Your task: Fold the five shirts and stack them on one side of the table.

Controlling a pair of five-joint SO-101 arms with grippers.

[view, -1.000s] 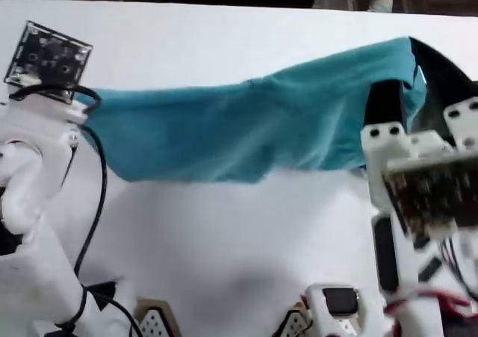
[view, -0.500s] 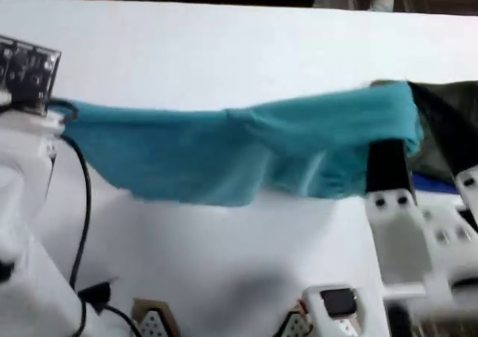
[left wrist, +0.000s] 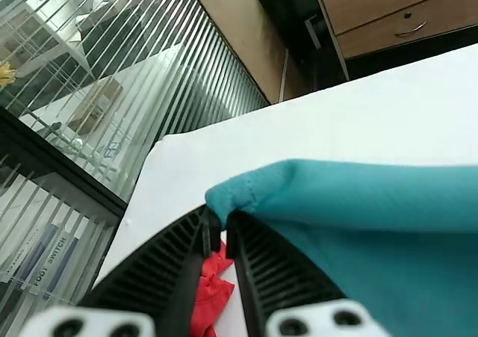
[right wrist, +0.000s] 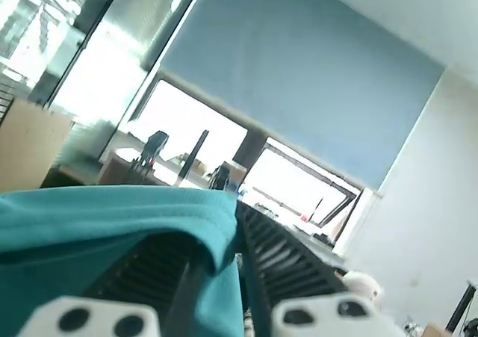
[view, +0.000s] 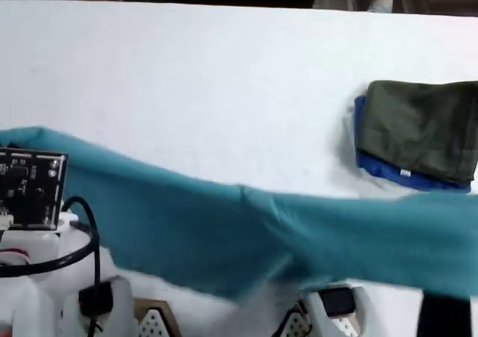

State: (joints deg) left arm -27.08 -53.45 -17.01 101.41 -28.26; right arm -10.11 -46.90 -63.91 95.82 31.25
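Wrists angled up, your left gripper [left wrist: 216,232] and right gripper [right wrist: 239,240] each pinch the soft teal shirt [view: 224,225], stretched wide over the near worktop [view: 187,68] edge; folded olive shirt [view: 422,124] atop blue shirt [view: 381,169], right.

Teal shirt [view: 246,232] runs past right edge; blue shirt [view: 388,171] mostly under green shirt [view: 422,128].
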